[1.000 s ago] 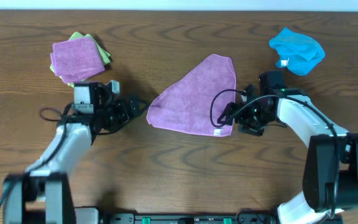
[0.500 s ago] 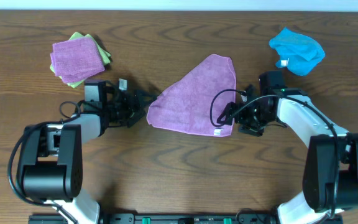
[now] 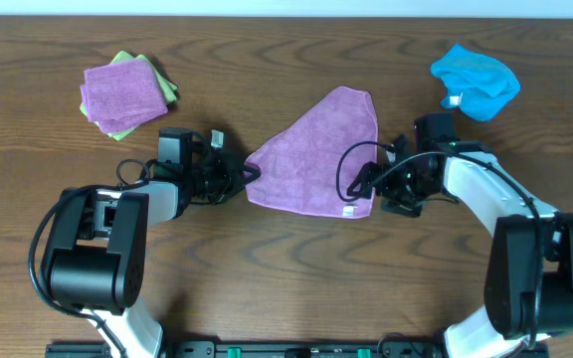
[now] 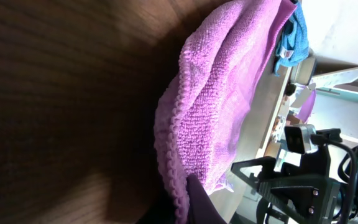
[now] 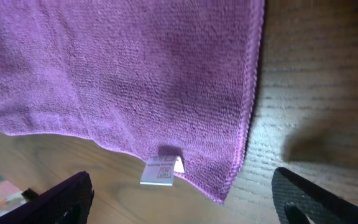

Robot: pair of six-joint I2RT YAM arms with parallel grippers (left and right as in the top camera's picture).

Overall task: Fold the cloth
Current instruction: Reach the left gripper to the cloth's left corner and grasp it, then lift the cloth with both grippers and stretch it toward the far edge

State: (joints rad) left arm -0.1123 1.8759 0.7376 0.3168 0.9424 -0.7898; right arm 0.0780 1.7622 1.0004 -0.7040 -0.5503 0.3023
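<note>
Cloth (image 3: 316,149): flat on tabletop (image 3: 286,278), triangular. Left fingers (image 3: 235,177) touching its left corner (grip cannot be told). Right fingers (image 5: 67,196) spread apart, straddling its tag (image 5: 160,171) corner, not clamped.

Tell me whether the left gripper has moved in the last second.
Yes. The left gripper moved right, away from the folded purple square, reaching the left corner of the lilac cloth.
</note>
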